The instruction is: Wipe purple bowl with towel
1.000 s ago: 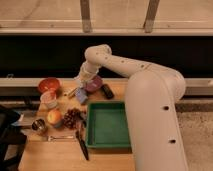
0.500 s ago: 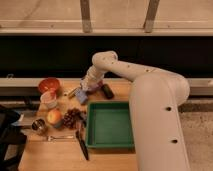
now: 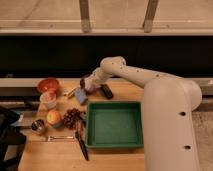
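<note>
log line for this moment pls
gripper: shut, at purple bowl | towel: not made out | orange bowl: left of it, apart | green tray: nearer camera

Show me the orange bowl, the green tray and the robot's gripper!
orange bowl [image 3: 48,85]: camera view, on its inside.
green tray [image 3: 113,125]: camera view, on its bare floor.
gripper [image 3: 88,84]: camera view, on its tip, low over the table just beyond the tray's far left corner.
</note>
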You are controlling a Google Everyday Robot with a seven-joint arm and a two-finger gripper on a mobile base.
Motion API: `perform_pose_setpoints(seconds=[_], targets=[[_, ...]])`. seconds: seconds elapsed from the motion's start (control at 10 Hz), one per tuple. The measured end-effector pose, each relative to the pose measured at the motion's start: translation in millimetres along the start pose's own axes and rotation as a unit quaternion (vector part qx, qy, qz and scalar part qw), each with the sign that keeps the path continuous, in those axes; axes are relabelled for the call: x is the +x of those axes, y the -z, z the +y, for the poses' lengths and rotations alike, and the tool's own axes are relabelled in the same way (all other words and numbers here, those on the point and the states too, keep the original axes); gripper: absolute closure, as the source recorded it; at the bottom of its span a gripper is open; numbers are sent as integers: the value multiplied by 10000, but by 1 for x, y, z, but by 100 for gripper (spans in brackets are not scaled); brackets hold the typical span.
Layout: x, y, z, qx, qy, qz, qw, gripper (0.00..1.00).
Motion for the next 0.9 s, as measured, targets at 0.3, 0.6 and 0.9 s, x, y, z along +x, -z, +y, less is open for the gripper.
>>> perform_pose_setpoints(seconds=[0.3, 0.6, 0.9], targets=[[0, -1, -1, 33, -43, 41, 10000, 100], [6, -26, -21, 253, -129, 298, 9992, 100], [8, -58, -37, 480, -91, 549, 9973, 100]])
